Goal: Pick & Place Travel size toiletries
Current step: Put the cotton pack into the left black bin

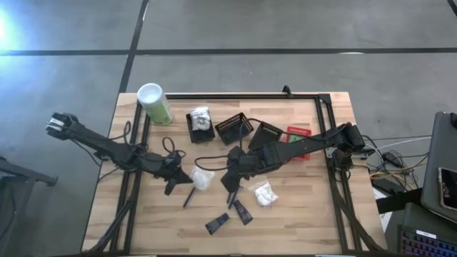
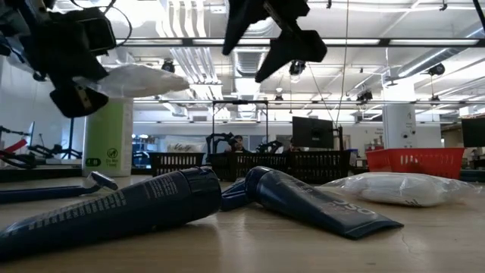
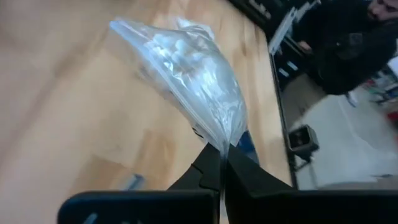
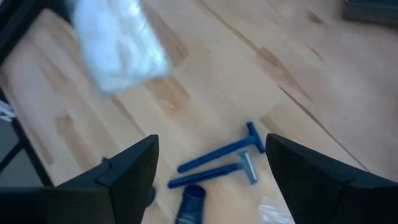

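Observation:
My left gripper point(image 1: 186, 178) is shut on a white wrapped packet point(image 1: 202, 178) and holds it in the air left of the table's middle. In the low view the packet point(image 2: 140, 80) sticks out beside the gripper point(image 2: 72, 83). My right gripper point(image 1: 230, 187) hangs open just right of it, above two blue razors point(image 4: 217, 155), touching nothing. A second white packet point(image 1: 264, 193) and two dark tubes point(image 1: 242, 211) point(image 1: 218, 223) lie flat on the wood. A third packet point(image 1: 201, 118) lies in a black basket. My left gripper pinches the packet's clear plastic edge point(image 3: 225, 142) between its two fingertips point(image 3: 208, 165). The fingers come from the table's left, slanting a little downward. The packet is lifted clear of the table and reaches out beyond the fingertips, its white filling bulging in the wrap.
A tall pale-green canister point(image 1: 154, 104) stands at the far left. Black baskets point(image 1: 234, 127) point(image 1: 265, 134) and a red one point(image 1: 298, 134) line the far side. A black frame point(image 1: 325, 114) borders the table. Bare wood lies along the near left.

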Robot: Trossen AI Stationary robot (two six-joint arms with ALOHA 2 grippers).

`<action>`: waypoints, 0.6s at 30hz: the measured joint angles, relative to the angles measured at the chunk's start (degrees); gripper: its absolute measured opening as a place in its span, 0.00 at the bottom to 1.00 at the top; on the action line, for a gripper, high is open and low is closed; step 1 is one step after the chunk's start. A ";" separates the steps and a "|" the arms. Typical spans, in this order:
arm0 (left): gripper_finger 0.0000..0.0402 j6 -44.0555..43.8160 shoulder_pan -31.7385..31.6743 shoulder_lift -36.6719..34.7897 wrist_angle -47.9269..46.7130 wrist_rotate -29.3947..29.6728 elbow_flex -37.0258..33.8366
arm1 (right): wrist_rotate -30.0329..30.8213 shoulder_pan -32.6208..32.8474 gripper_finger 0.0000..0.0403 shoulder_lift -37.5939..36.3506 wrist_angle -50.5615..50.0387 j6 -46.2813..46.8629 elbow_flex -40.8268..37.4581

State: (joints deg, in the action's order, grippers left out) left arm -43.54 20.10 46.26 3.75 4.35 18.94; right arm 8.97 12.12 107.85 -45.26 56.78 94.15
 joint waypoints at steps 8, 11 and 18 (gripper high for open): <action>0.00 6.41 -0.36 -7.92 -1.10 6.13 2.76 | 0.08 -1.93 0.76 -1.00 4.02 -1.76 0.00; 0.01 8.69 -0.33 -10.92 -0.83 8.14 4.83 | 0.41 -3.03 0.77 -1.78 8.39 -3.94 0.00; 0.01 24.99 -0.23 -13.20 -18.05 21.09 14.36 | 0.98 -5.58 0.74 -5.84 12.96 -7.52 0.00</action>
State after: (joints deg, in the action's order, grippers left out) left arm -18.55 19.87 33.06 -14.31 25.44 33.29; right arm 9.95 6.54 102.02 -32.30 49.26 94.15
